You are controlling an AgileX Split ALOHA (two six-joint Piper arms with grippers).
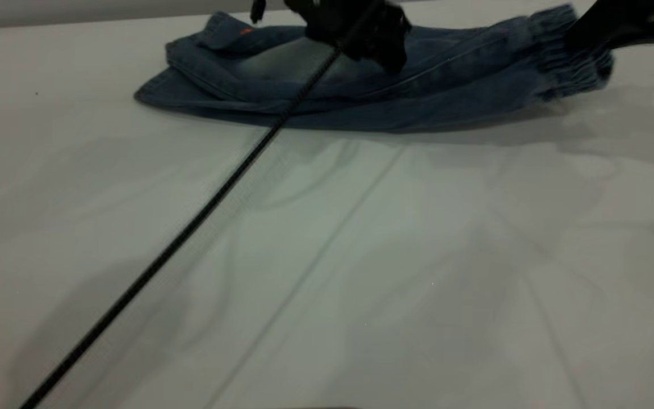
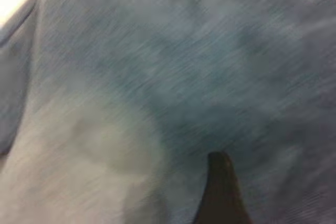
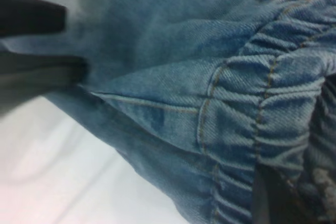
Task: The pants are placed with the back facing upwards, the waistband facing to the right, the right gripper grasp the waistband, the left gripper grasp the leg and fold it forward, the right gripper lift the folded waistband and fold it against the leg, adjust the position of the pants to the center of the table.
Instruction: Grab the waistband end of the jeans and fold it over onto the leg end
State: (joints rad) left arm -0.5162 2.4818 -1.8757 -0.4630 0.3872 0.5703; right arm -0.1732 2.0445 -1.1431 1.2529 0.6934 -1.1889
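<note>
Right gripper (image 1: pixel 579 42) is clamping the waistband (image 1: pixel 565 62); I am seeing the left gripper (image 1: pixel 386 48) pressing on the pants (image 1: pixel 418 96), its grip unreadable.

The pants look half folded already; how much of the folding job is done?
The pants already lie doubled lengthwise at the table's far edge. In hand: the left gripper is down on the denim mid-length and the right gripper is at the waistband. Left: folding the waistband onto the leg and centring them.

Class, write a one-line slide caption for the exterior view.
Folded denim pants on white table, left claw above, right claw at waistband.
</note>
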